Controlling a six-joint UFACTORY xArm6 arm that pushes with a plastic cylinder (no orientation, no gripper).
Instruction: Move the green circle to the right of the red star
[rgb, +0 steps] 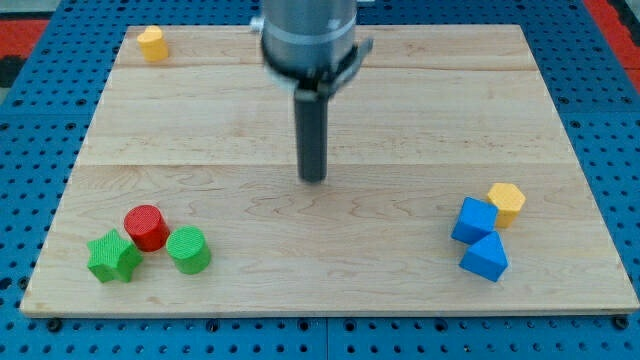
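Note:
The green circle (188, 249), a short cylinder, stands near the board's bottom left corner. It touches a red cylinder (146, 226) on its upper left. A green star (113, 257) sits to the left of both, against the red cylinder. The only red block in view is this round one. My tip (314, 178) rests on the board near its middle, well up and to the right of the green circle and touching no block.
A blue cube (473, 220), a blue triangle (485, 258) and a yellow hexagon (507, 203) cluster at the right. A yellow block (151, 43) sits at the top left corner. The wooden board (330, 290) lies on blue pegboard.

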